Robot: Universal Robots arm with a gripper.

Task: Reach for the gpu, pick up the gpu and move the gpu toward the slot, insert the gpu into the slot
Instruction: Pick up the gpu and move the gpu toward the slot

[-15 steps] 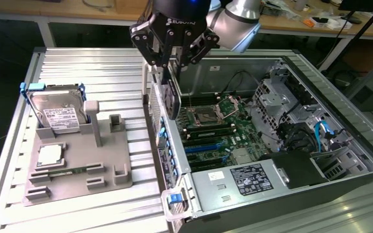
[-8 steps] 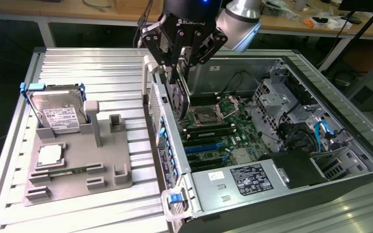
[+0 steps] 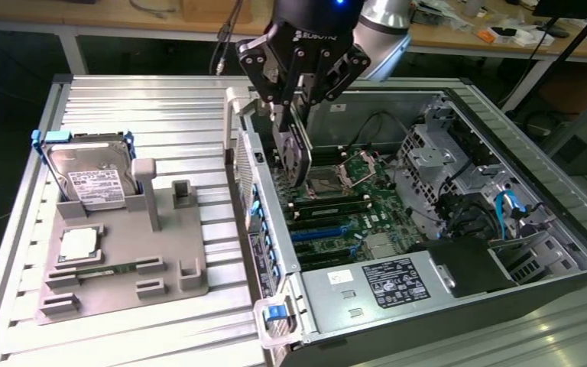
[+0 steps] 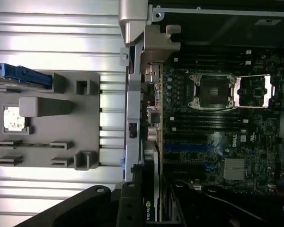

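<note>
**Item:** gpu, qty 1. Dark flat card, held on edge by the gripper, whose jaws are clamped on its upper part. NVIDIA logo legible in the wrist view.
**Position:** over the motherboard, just inside the wall of the open computer case.
**Gripper:** qty 1, marked ROBOTIQ.
**CPU socket**: qty 1.
**At 9 o'clock of the case in the exterior view:** grey fixture, qty 1, carrying hard drive, qty 1; its white label cannot be read.
</note>
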